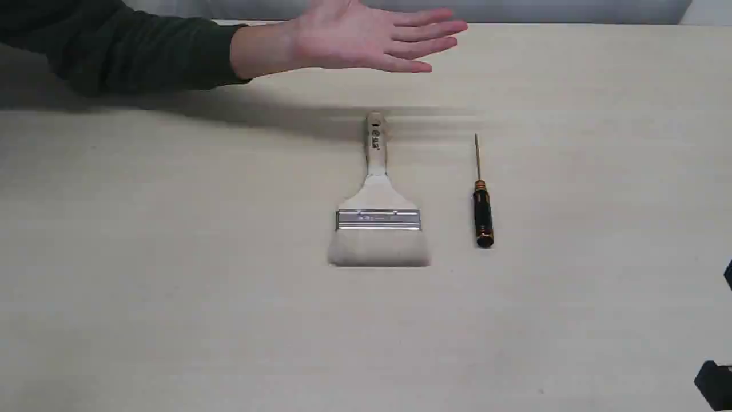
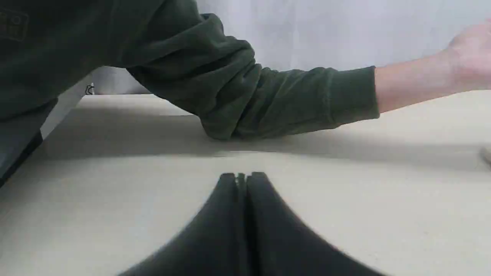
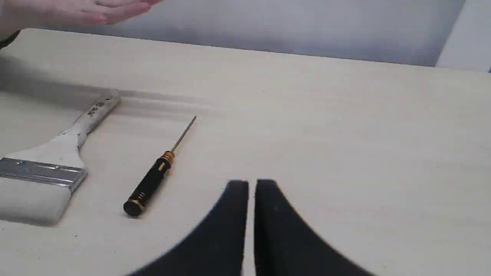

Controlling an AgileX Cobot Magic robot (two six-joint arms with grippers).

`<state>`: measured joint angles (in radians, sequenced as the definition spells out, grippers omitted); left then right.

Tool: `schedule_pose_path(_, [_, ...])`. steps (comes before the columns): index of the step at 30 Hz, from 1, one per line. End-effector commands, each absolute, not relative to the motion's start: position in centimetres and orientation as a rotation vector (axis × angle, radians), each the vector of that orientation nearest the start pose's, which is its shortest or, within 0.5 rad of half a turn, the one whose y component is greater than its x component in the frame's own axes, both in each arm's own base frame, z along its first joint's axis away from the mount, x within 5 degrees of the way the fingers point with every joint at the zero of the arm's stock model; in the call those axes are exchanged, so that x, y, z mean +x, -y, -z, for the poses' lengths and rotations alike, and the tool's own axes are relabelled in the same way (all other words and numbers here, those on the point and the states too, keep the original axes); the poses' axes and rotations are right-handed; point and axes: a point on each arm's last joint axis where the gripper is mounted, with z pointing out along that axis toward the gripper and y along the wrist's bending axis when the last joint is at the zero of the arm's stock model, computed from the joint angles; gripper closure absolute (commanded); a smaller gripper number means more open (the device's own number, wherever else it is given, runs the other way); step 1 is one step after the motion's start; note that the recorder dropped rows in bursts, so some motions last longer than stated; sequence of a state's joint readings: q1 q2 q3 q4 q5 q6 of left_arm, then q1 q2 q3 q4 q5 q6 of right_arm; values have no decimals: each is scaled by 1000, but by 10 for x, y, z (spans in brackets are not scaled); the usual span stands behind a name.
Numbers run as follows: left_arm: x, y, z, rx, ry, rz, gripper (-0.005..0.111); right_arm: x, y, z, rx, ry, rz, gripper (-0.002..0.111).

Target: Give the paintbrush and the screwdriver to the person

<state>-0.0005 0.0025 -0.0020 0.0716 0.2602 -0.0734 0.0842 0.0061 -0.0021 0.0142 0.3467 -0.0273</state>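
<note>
your left gripper [image 2: 242, 177] and right gripper [image 3: 252, 184] are both pressed together, holding nothing. on the table [image 1: 171, 297], the paintbrush [image 1: 378, 220] lies near the screwdriver [image 1: 482, 213], not touching. the person's hand [image 1: 366, 37] hovers open beyond them

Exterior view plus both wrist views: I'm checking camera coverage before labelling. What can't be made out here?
Person's hand: cut by the top edge in the exterior view, by frame edges in both wrist views.
Paintbrush handle print: too small to read anywhere.
Screwdriver tip type: too small.
Black scrap at the exterior view's right edge: cut off, cannot tell what it is.
</note>
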Motion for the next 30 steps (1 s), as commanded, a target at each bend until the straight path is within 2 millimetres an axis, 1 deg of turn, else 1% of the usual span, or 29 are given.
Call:
schedule_pose_path(1, [55, -1, -191, -14, -1732, -6, 107, 53, -5, -182, -92, -1827, -45, 104])
schedule_pose_path(16, [55, -1, -191, -14, -1732, -6, 107, 54, -5, -183, -91, -1814, -45, 104])
schedule_pose_path(20, [55, -1, -191, -14, -1732, -6, 107, 55, -5, -188, -88, -1762, -45, 104])
schedule_pose_path(27, [55, -1, -190, -17, -1735, -2, 107, 56, -5, -201, -79, -1615, -46, 104])
schedule_pose_path(30, [55, -1, -191, -17, -1733, -2, 107, 56, -5, -202, -79, -1601, -46, 104])
